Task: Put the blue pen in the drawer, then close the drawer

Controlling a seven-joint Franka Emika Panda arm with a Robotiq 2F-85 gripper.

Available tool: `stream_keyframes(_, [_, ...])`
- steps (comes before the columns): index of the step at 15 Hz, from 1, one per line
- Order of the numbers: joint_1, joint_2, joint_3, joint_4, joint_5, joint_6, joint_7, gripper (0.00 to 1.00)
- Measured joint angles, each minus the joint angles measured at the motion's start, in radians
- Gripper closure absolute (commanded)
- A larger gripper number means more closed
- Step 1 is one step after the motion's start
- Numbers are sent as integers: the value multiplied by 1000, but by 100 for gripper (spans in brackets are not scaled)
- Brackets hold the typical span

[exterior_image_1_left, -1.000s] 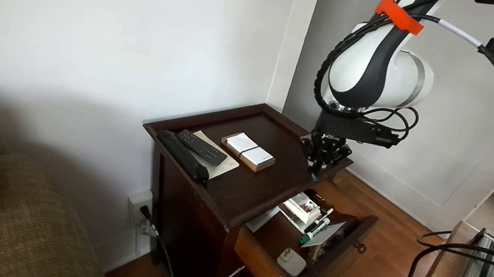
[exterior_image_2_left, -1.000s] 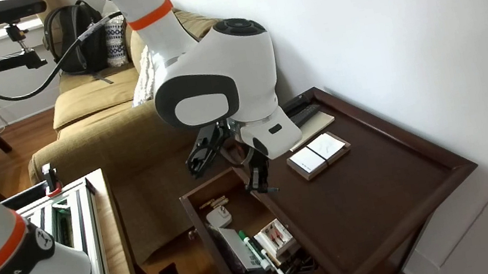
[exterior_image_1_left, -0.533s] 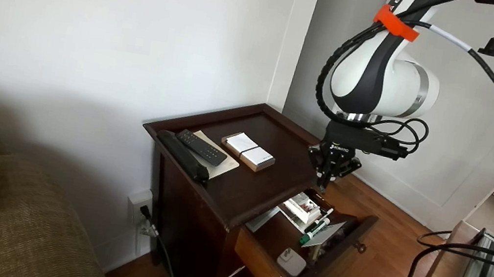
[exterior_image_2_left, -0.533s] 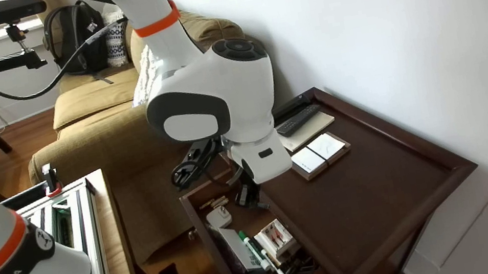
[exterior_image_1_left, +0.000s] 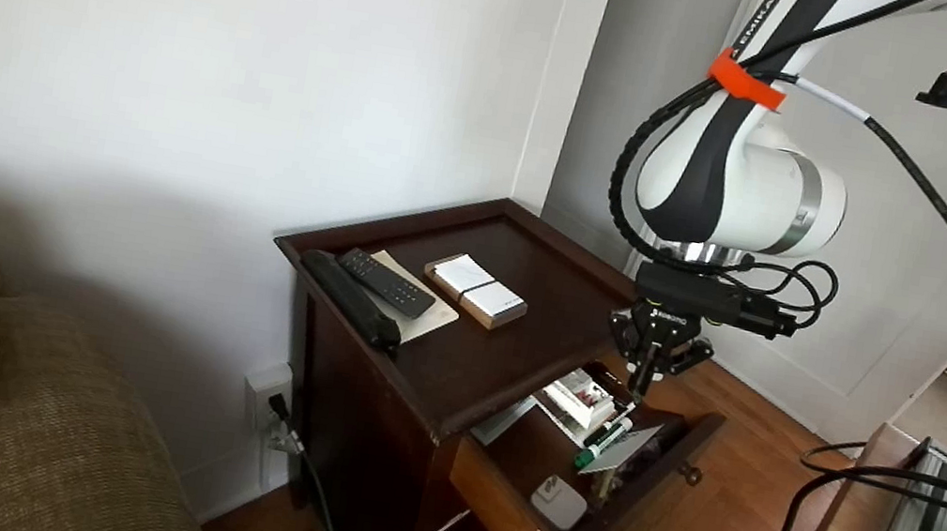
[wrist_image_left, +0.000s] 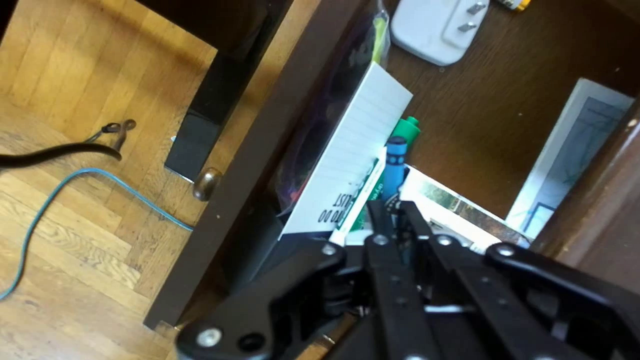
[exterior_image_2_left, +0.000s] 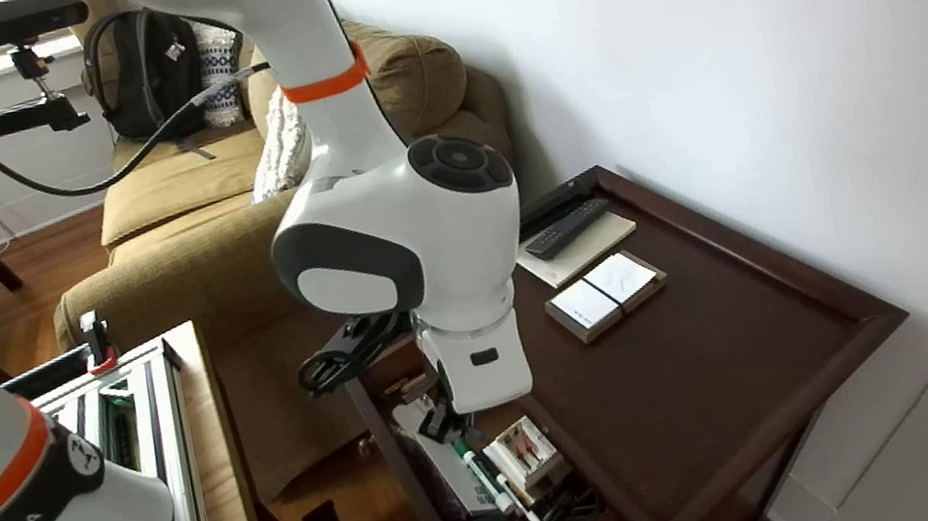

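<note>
The drawer (exterior_image_1_left: 506, 510) of the dark brown side table (exterior_image_1_left: 417, 380) is pulled open. It also shows in an exterior view (exterior_image_2_left: 393, 456) and in the wrist view (wrist_image_left: 281, 115). My gripper (exterior_image_1_left: 640, 389) points down over the open drawer. In the wrist view my gripper (wrist_image_left: 397, 207) is shut on the blue pen (wrist_image_left: 394, 167), whose blue end sticks out past the fingertips. The pen appears over the drawer's contents there; whether it touches them I cannot tell. In an exterior view the gripper (exterior_image_2_left: 451, 425) is partly hidden by the arm.
The drawer holds a green marker (wrist_image_left: 407, 131), a white card (wrist_image_left: 350, 145), a white charger (exterior_image_1_left: 559, 504) and a white box (exterior_image_2_left: 526, 448). A remote (exterior_image_1_left: 387, 282), a black case (exterior_image_1_left: 349, 298) and a banded card stack (exterior_image_1_left: 477, 290) lie on the tabletop. A sofa (exterior_image_1_left: 32, 414) stands beside the table.
My gripper has moved down and away from the tabletop's edge, to over the open drawer, with the pen still held. The drawer and the tabletop things have not moved.
</note>
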Motion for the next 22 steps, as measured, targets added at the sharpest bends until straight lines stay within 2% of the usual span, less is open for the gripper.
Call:
stream_keyframes(7, [-101,114,89,21,83,149,-4,97])
stream_keyframes(8, [-120,131,107,27,85,168,-4,73])
stream_keyframes(14, [-246,182,210,42,85,244,-46,29])
stream_keyframes(17, [-263,177,223,28,81,258,-79,5])
stream_keyframes(18, [-259,172,222,20,75,263,-96,1])
stream_keyframes(22, [-185,141,197,-23,20,265,-168,0])
